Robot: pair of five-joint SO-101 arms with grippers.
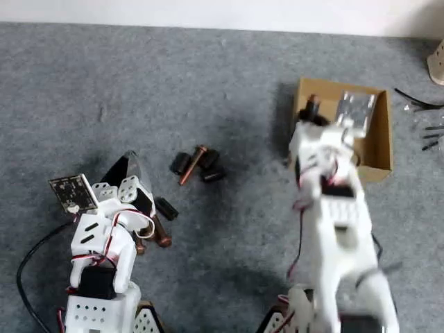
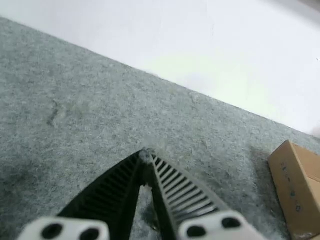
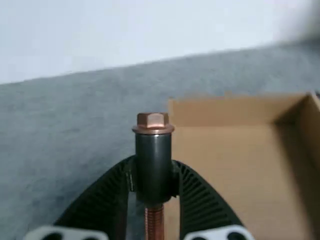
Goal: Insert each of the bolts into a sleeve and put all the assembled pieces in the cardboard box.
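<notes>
My right gripper (image 3: 153, 172) is shut on a dark sleeve (image 3: 153, 162) with a copper bolt (image 3: 152, 121) through it, held upright. In the high view this assembled piece (image 1: 312, 105) hangs over the far-left part of the open cardboard box (image 1: 378, 142), with the right gripper (image 1: 314, 119) just below it. The box (image 3: 240, 165) lies right behind the piece. My left gripper (image 2: 146, 156) is shut on nothing, low over the grey mat (image 1: 130, 165). Loose sleeves (image 1: 182, 163) and a bolt (image 1: 193, 165) lie mid-table. Another sleeve (image 1: 166, 208) and a bolt (image 1: 160, 232) lie beside the left arm.
A shiny board on my right arm's wrist shows over the box. Black cables and small screws (image 1: 424, 125) lie right of the box. A pale object (image 1: 437, 62) stands at the far right corner. The box's corner (image 2: 297, 190) shows in the left wrist view.
</notes>
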